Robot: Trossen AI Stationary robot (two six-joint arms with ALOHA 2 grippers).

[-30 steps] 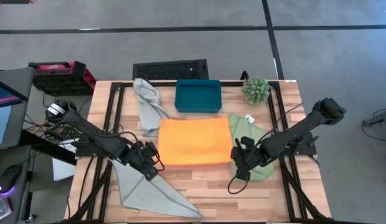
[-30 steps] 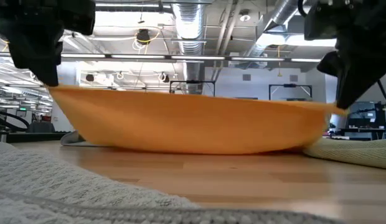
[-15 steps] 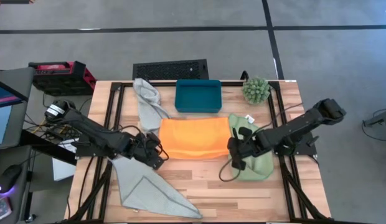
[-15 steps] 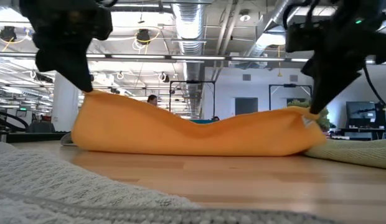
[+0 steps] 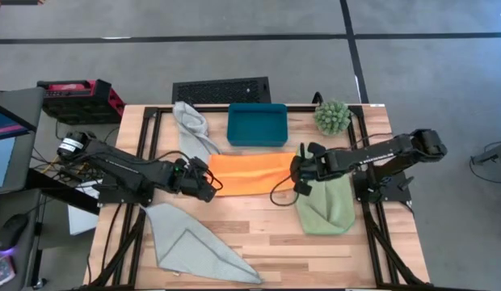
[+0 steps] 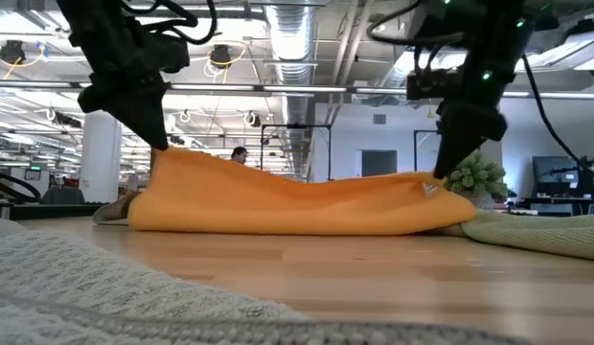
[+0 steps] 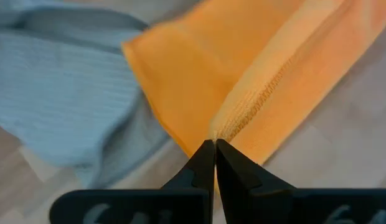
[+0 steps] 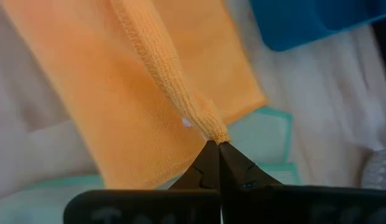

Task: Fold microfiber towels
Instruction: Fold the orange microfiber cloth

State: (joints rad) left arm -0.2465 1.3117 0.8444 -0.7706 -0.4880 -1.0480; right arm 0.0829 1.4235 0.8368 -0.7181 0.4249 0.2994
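Four towels lie on the wooden table (image 5: 250, 242), read here on a clock face laid over the high view with twelve at the far edge. Nearest, at seven o'clock, one grey-blue towel (image 5: 190, 250) spreads flat, its near corner just inside the picture's edge. At four o'clock the green towel (image 5: 327, 206) lies partly under the right arm, so its far edge is hidden. At the centre the orange towel (image 5: 250, 172) is doubled over into a long band. The left gripper (image 5: 208, 184) pinches its nine o'clock corner with fingers closed tight on the hem, and the right gripper (image 5: 299, 174) nips the three o'clock corner the same way. Farther back, at eleven o'clock, the second grey-blue towel (image 5: 190, 129) lies crumpled, its shape hard to read. At twelve sits the teal tray (image 5: 257, 125), and at one o'clock the spiky green plant (image 5: 332, 116).
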